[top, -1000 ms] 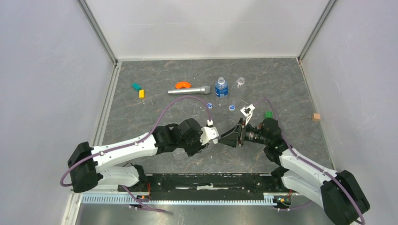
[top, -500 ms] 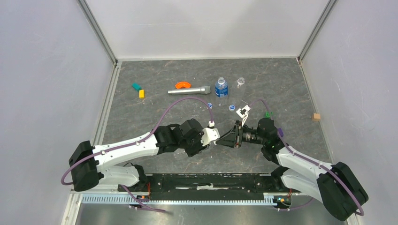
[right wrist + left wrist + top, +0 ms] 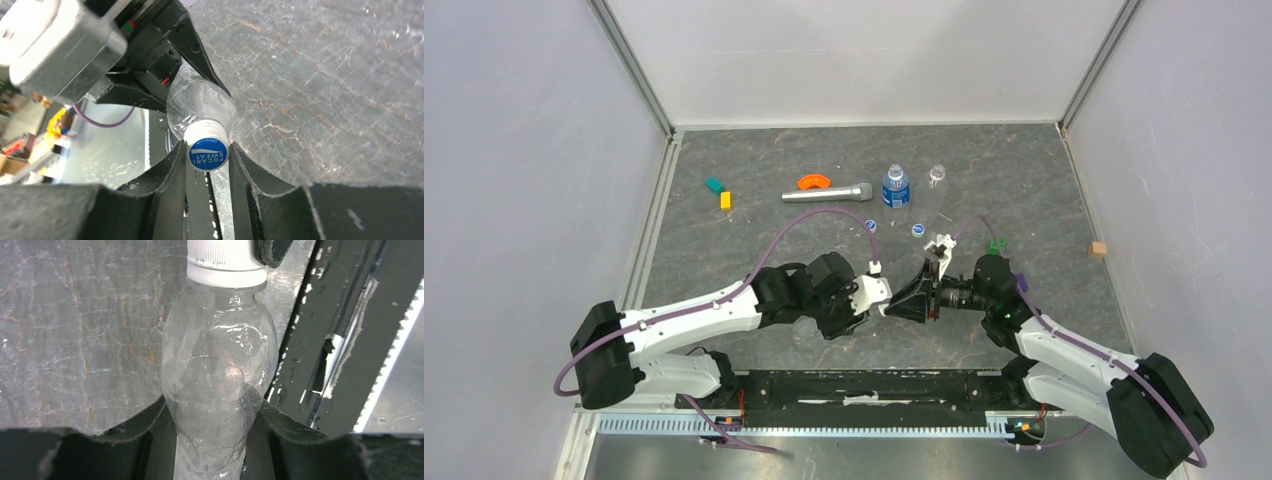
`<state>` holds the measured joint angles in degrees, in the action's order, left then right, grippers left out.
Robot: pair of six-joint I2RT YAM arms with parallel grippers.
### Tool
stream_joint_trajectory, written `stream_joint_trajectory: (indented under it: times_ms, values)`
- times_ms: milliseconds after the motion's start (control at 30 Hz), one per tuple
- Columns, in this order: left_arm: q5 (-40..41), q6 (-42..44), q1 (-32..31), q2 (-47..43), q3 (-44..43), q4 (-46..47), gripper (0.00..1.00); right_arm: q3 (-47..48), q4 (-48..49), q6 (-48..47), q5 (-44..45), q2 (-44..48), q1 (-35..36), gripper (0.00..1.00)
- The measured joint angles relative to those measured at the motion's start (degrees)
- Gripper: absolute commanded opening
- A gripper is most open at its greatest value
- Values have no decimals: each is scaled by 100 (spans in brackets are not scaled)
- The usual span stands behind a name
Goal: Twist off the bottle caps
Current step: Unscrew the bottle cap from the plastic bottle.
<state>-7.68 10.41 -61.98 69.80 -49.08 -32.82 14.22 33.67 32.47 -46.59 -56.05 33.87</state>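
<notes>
Two white-rimmed blue plastic screw caps (image 3: pixel 871 226) lie loose mid-frame overhead, but the third cap (image 3: pixel 207 150) is not yet off the clear plastic bottle (image 3: pixel 220 355) at lower centre, with the left gripper (image 3: pixel 212 415) clamping its body and the right gripper (image 3: pixel 206 155) pinching that cap.

The bottle (image 3: pixel 220 385) is clear, glossy plastic, dimpled and crinkled, with a ribbed white plastic cap (image 3: pixel 208 151) whose printed blue top is smooth. The table (image 3: pixel 325 75) looks like grey veined stone with a dull sheen. The left end effector (image 3: pixel 215 412) is matt black with rough edges.
</notes>
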Motion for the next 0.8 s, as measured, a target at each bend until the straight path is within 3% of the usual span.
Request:
stream_joint_trajectory:
  times_ms: [433, 800]
  values:
    - [-942, 0, 2, -205, -7, -184, 22, -20, -514, -2677, -789, 901, 321, 0]
    - [-1425, 2, 2, -234, -7, -264, 23, -57, -999, -4299, -1058, 1434, 577, 0]
